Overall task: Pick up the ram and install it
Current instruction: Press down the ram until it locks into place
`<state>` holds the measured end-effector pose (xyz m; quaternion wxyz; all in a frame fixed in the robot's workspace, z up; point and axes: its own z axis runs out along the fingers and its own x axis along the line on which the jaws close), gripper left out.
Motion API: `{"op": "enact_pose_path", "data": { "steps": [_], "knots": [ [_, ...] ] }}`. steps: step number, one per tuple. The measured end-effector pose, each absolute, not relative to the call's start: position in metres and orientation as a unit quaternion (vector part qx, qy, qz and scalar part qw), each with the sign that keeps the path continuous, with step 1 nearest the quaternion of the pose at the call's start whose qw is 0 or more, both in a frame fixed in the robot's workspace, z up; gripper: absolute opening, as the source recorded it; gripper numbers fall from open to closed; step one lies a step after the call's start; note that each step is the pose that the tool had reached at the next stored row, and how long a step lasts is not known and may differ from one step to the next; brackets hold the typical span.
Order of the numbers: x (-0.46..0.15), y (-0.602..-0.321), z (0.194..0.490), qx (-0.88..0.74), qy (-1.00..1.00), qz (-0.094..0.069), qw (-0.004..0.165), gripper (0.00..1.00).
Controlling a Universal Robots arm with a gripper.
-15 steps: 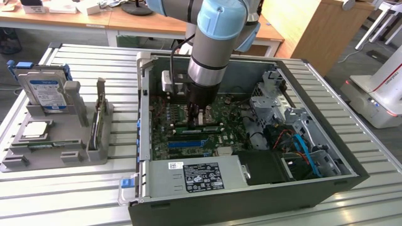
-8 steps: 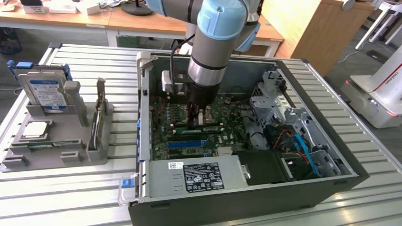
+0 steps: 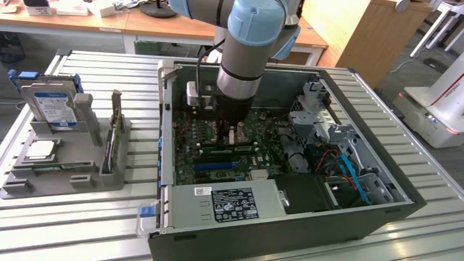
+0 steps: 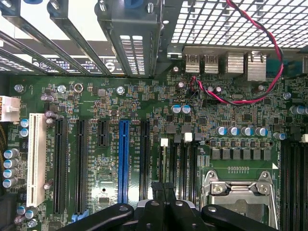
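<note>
Reaching into the open case [image 3: 406,190] at centre frame, the arm [image 3: 243,49] holds the gripper [image 3: 230,133] low over the motherboard [image 3: 217,157]. In the wrist view the gripper [image 4: 164,195] has its fingers pressed together with no gap, directly above the memory slots [image 4: 175,159] at lower centre. Whether a stick sits beneath them cannot be told. At left of the exterior frame, what appears to be an expansion card stands on edge in the grey tray [image 3: 65,187], well apart from the gripper, beside the hard drive [image 3: 54,106].
</note>
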<state>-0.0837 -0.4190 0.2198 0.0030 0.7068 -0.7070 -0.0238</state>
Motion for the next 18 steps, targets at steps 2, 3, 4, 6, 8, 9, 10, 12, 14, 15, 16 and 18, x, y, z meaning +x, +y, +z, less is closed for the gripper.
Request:
{"op": "enact_pose_path", "data": {
  "steps": [2, 3, 4, 6, 8, 9, 10, 12, 14, 15, 16, 18],
  "knots": [
    [-0.0837, -0.419, 0.2198, 0.707, -0.707, -0.024, 0.003, 0.11],
    [-0.0837, -0.419, 0.2198, 0.707, -0.707, -0.024, 0.003, 0.11],
    [-0.0837, -0.419, 0.2198, 0.707, -0.707, -0.024, 0.003, 0.11],
    [-0.0837, -0.419, 0.2198, 0.707, -0.707, -0.024, 0.003, 0.11],
    [-0.0837, -0.419, 0.2198, 0.707, -0.707, -0.024, 0.003, 0.11],
    [-0.0838, -0.419, 0.2198, 0.707, -0.707, -0.024, 0.003, 0.11],
    [-0.0837, -0.419, 0.2198, 0.707, -0.707, -0.024, 0.003, 0.11],
    [-0.0837, -0.419, 0.2198, 0.707, -0.707, -0.024, 0.003, 0.11],
    [-0.0837, -0.419, 0.2198, 0.707, -0.707, -0.024, 0.003, 0.11],
    [-0.0837, -0.419, 0.2198, 0.707, -0.707, -0.024, 0.003, 0.11],
    [-0.0837, -0.419, 0.2198, 0.707, -0.707, -0.024, 0.003, 0.11],
    [-0.0837, -0.419, 0.2198, 0.707, -0.707, -0.024, 0.003, 0.11]
  ]
}}
